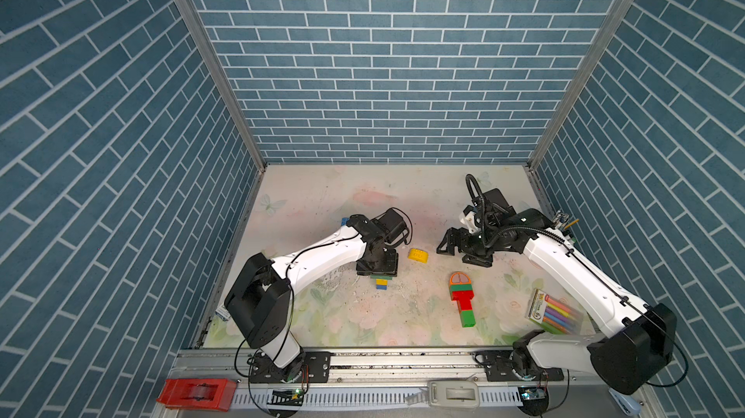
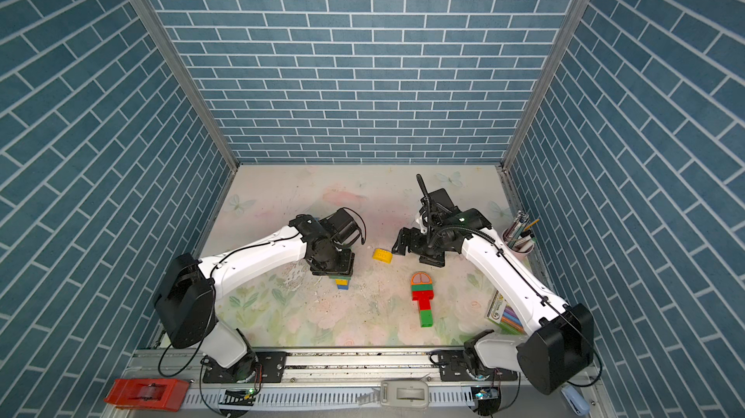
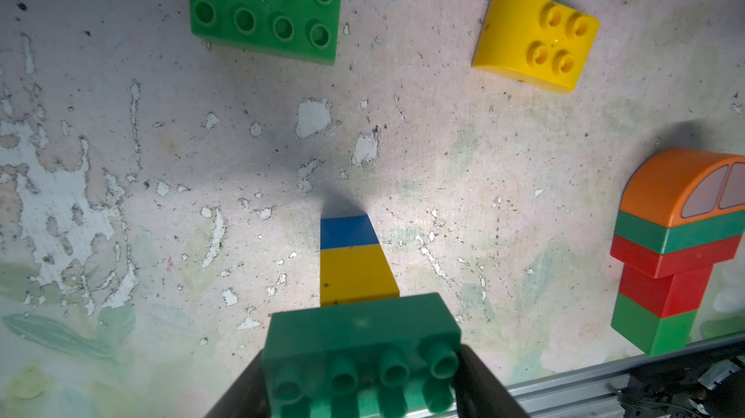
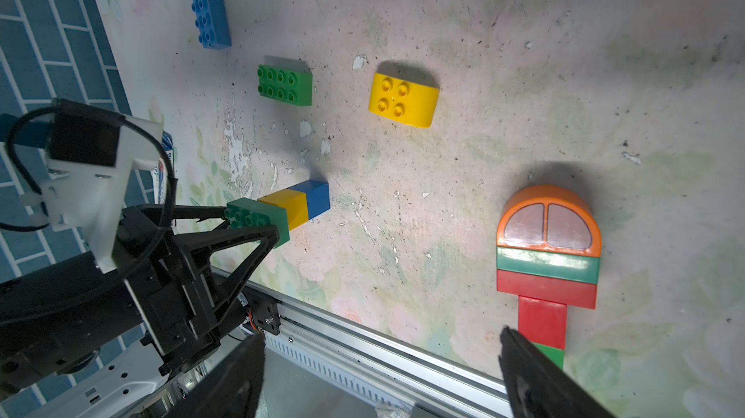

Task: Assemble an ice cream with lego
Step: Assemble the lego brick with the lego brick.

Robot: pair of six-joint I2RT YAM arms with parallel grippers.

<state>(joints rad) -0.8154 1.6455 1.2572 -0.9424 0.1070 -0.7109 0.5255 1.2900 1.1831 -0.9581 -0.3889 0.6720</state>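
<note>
A: Two top views first: what is hard to see?
B: Most of the left pincer (image 1: pixel 377 269), tucked under its own wrist. Below it peeks a dark green brick (image 1: pixel 383 275), then a yellow brick (image 1: pixel 381 281) and a blue brick (image 1: pixel 381 287). A blue oblong brick (image 1: pixel 344 221) is half hidden behind the left arm (image 1: pixel 318 252), and the right arm (image 2: pixel 508 275) covers part of the marker pack (image 2: pixel 500 309).
A: The right pincer (image 1: pixel 453 248)?
B: Spread wide, nothing in it, near the yellow round-topped piece (image 1: pixel 417 254). The orange-topped ice cream (image 1: pixel 463 304) lies flat on the worn floral surface (image 1: pixel 322 315). Blue brick-patterned walls (image 1: pixel 403 73) close three sides.
A: Left wrist view?
B: Jaws clamp the dark green brick by its ends; the blue brick meets the surface. The orange-topped ice cream is cut off at the frame edge. A light green brick (image 3: pixel 266 8) lies studs up.
A: Right wrist view?
B: Only two fingertips (image 4: pixel 536 379) show, far apart; one partly hides the ice cream's lowest green block.
</note>
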